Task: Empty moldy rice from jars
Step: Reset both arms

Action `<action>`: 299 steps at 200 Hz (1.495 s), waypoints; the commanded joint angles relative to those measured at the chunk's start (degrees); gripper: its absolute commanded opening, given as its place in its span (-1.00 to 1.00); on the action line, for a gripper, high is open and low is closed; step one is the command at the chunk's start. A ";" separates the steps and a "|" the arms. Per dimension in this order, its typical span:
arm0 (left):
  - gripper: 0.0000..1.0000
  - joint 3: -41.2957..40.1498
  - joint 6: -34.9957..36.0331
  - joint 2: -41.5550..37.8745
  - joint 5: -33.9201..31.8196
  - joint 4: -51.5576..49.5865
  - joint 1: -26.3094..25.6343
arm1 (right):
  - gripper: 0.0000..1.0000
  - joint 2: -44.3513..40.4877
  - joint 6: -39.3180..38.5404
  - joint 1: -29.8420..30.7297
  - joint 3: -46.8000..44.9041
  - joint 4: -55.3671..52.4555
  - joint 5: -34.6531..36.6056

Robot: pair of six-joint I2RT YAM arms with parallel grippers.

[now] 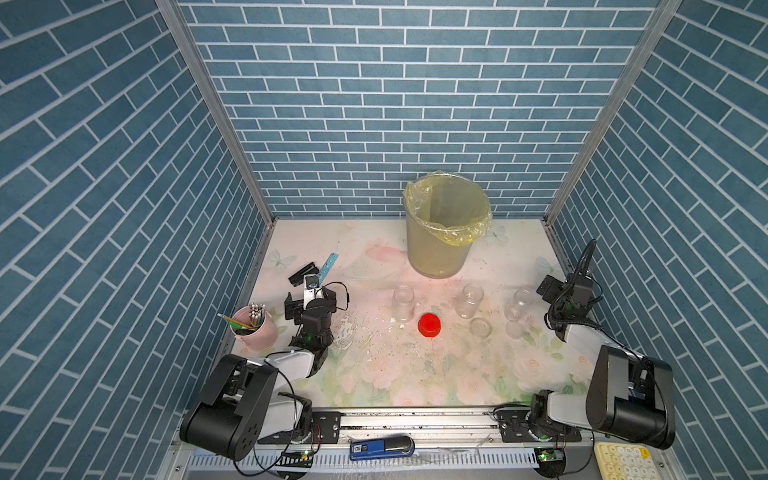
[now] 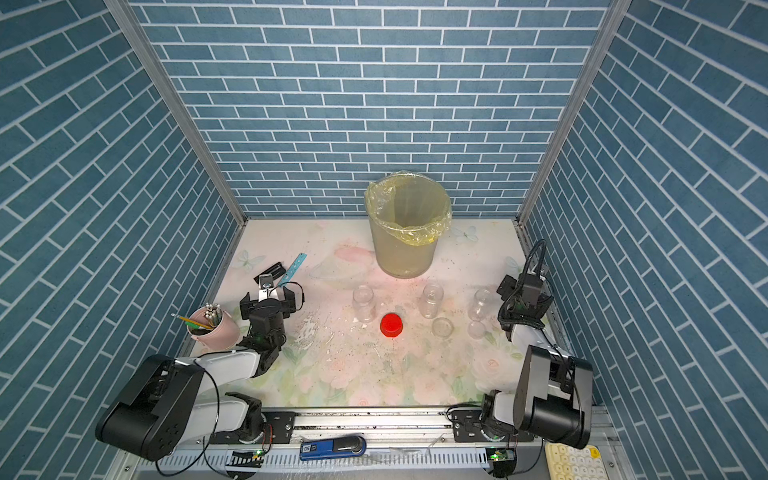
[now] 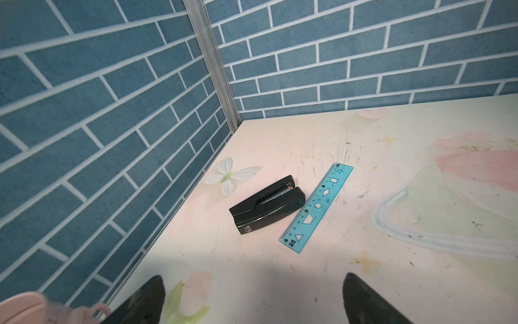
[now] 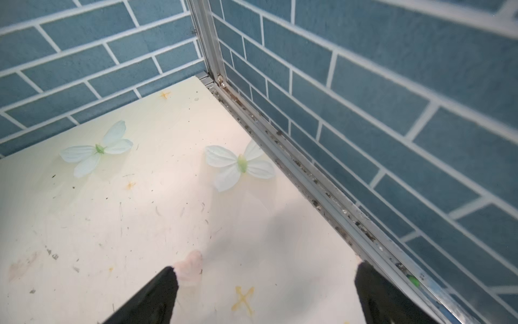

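Observation:
Three clear jars stand uncapped in a row in both top views: one on the left (image 1: 403, 303), one in the middle (image 1: 469, 300) and one on the right (image 1: 519, 304). All look empty, and no moldy rice shows. A red cap (image 1: 429, 325) and two clear lids (image 1: 481, 327) (image 1: 514, 329) lie on the table in front of them. My left gripper (image 1: 307, 289) (image 3: 253, 277) is open near the left wall, well left of the jars. My right gripper (image 1: 549, 287) (image 4: 267, 266) is open by the right wall, just right of the right jar. Neither holds anything.
A tall translucent bin (image 1: 440, 249) lined with a yellow bag stands behind the jars. A black stapler (image 3: 267, 204) and a blue ruler (image 3: 316, 209) lie ahead of the left gripper. A pink pencil cup (image 1: 255, 328) sits beside the left arm. White crumbs dot the floral tabletop (image 1: 374, 374).

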 commanded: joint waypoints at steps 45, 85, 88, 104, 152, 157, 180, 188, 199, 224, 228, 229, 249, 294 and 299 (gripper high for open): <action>0.99 2.06 3.88 2.18 1.89 4.06 0.86 | 0.98 3.41 2.58 0.32 -3.02 7.54 -1.88; 0.99 2.59 6.45 5.13 2.28 7.69 1.09 | 0.98 4.50 2.01 0.71 -3.15 8.59 -1.62; 0.99 2.67 6.57 5.46 2.57 7.88 1.17 | 0.97 4.56 1.97 0.71 -3.20 8.65 -1.57; 0.99 2.80 7.46 8.76 3.37 11.46 1.66 | 0.97 4.63 1.87 0.85 -3.37 9.28 -1.60; 0.99 2.20 7.69 11.94 3.55 15.99 1.92 | 0.96 5.84 1.87 1.11 -3.11 10.44 -2.43; 0.99 2.25 8.05 12.63 3.53 16.99 1.93 | 0.96 5.88 1.87 1.11 -3.15 10.46 -2.41; 0.99 3.10 7.16 11.81 5.46 13.67 2.79 | 0.97 5.79 1.45 1.32 -3.24 10.79 -2.69; 0.99 3.34 7.09 11.85 6.29 13.20 3.18 | 0.96 5.71 1.18 1.58 -3.52 11.25 -2.72; 0.99 3.62 6.54 11.33 7.35 11.82 3.65 | 0.96 5.45 0.45 2.06 -4.29 12.75 -3.39; 0.99 2.78 6.17 11.04 10.56 12.60 4.73 | 0.96 6.01 -1.26 3.68 -4.60 14.86 -3.04; 0.99 2.77 6.15 11.09 11.04 12.51 4.90 | 0.96 6.05 -1.58 3.81 -4.67 14.97 -3.17; 0.99 2.81 6.19 11.10 11.13 12.49 4.91 | 0.96 6.06 -1.61 3.91 -4.70 14.99 -3.23; 0.99 2.81 6.24 10.84 14.55 11.79 5.69 | 0.96 6.06 -2.84 5.04 -5.23 16.33 -2.75; 0.99 2.61 6.31 10.83 17.12 11.78 6.30 | 0.97 6.63 -4.77 6.45 -5.16 17.26 -3.00; 0.99 2.70 6.33 10.78 17.48 11.51 6.40 | 0.97 6.67 -4.95 6.63 -5.24 17.42 -2.95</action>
